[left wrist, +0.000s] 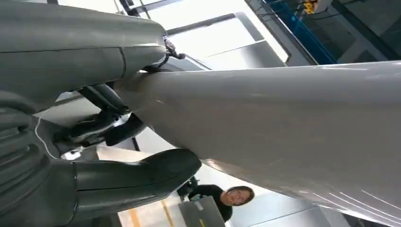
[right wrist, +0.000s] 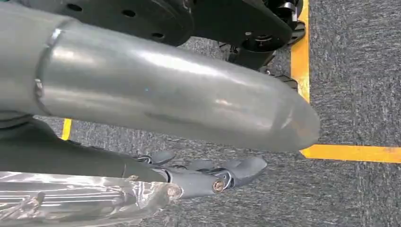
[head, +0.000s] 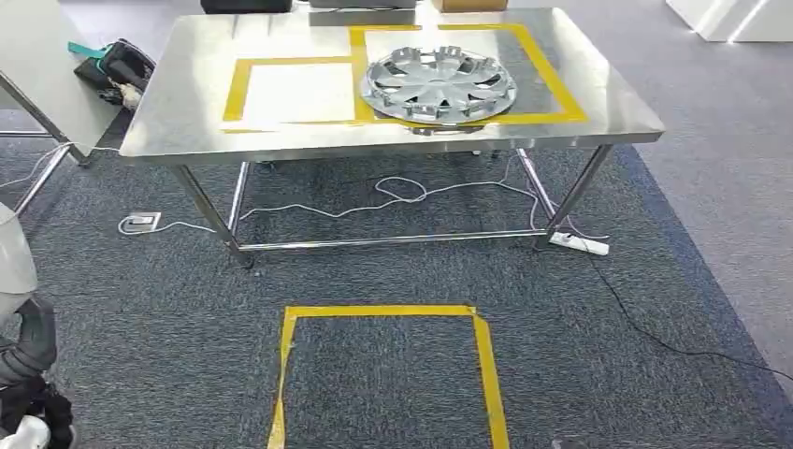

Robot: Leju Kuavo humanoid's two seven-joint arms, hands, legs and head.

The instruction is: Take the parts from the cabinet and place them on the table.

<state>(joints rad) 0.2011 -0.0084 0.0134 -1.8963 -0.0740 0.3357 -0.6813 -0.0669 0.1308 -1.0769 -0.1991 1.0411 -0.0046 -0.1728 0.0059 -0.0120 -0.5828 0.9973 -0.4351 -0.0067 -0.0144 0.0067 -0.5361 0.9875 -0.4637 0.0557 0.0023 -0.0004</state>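
Note:
A silver hubcap [head: 438, 84] lies on the steel table [head: 168, 122], inside the right one of two yellow-taped rectangles. The left rectangle [head: 295, 92] holds just a white sheet. My left hand [left wrist: 71, 156] grips the edge of a large smooth grey part [left wrist: 283, 132], thumb [left wrist: 142, 175] on one side and dark fingers [left wrist: 108, 127] on the other. That part's pale rounded end [head: 14, 253] shows at the far left of the head view, above my left forearm [head: 28, 365]. My right hand [right wrist: 208, 177] hangs over the carpet, fingers stretched out and holding nothing.
A yellow-taped square [head: 388, 374] marks the carpet in front of the table. Cables and a power strip [head: 582, 244] lie under the table. A dark bag [head: 117, 67] sits at the back left. A person [left wrist: 227, 198] stands beyond my left hand.

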